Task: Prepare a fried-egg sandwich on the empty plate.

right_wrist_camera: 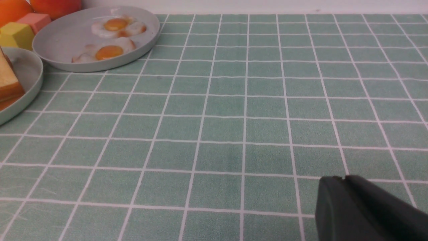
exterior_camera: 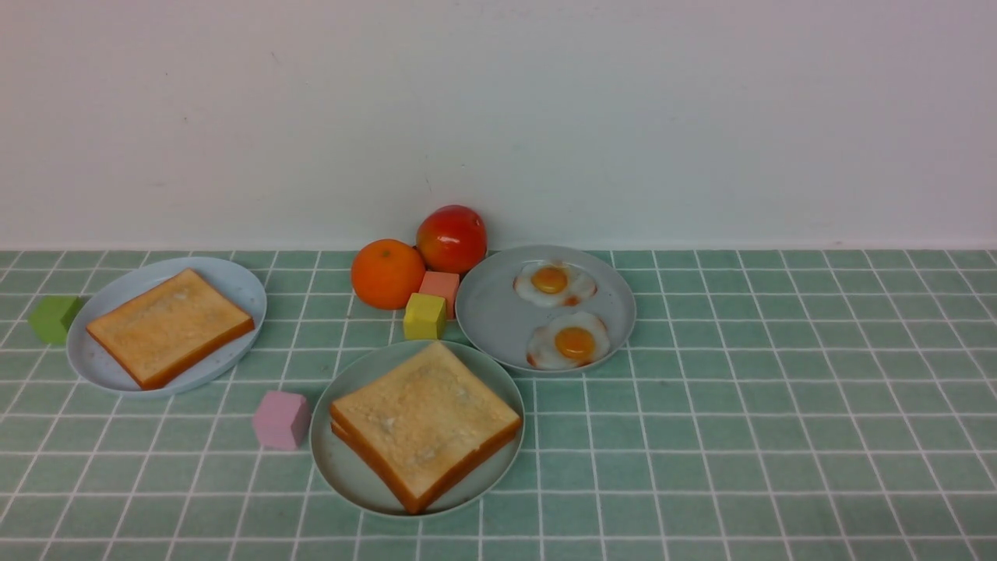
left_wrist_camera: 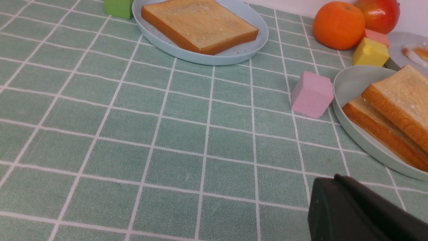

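With our left gripper (left_wrist_camera: 334, 182) clenched empty and right gripper (right_wrist_camera: 344, 182) seemingly closed, both parked low over bare tiles, the stacked golden toast sandwich (exterior_camera: 424, 425) sits finished on the round mint-green plate (exterior_camera: 347, 467), egg hidden

both grippers low, left gripper (left_wrist_camera: 337, 180) and right gripper (right_wrist_camera: 342, 180) closed
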`<move>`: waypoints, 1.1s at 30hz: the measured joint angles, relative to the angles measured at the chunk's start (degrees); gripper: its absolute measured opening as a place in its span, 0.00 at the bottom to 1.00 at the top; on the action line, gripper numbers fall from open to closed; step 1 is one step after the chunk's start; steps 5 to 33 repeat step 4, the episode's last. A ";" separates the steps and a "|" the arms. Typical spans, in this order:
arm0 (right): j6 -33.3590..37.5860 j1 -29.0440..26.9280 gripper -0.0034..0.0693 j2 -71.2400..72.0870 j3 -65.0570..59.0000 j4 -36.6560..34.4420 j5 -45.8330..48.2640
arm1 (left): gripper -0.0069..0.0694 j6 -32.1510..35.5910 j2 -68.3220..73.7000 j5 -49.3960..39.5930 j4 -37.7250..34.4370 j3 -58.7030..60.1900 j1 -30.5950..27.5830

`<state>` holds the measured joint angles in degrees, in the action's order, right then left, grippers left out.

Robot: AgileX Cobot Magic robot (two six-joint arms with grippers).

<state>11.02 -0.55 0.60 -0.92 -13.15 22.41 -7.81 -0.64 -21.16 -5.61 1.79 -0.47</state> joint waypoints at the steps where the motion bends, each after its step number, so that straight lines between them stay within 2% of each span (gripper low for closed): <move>1: 0.00 0.00 0.12 0.00 0.00 0.00 0.00 | 0.09 0.00 0.00 0.00 0.00 0.00 0.00; 33: 0.00 0.00 0.13 0.00 0.00 0.00 0.00 | 0.09 0.00 0.00 0.00 0.00 0.00 0.00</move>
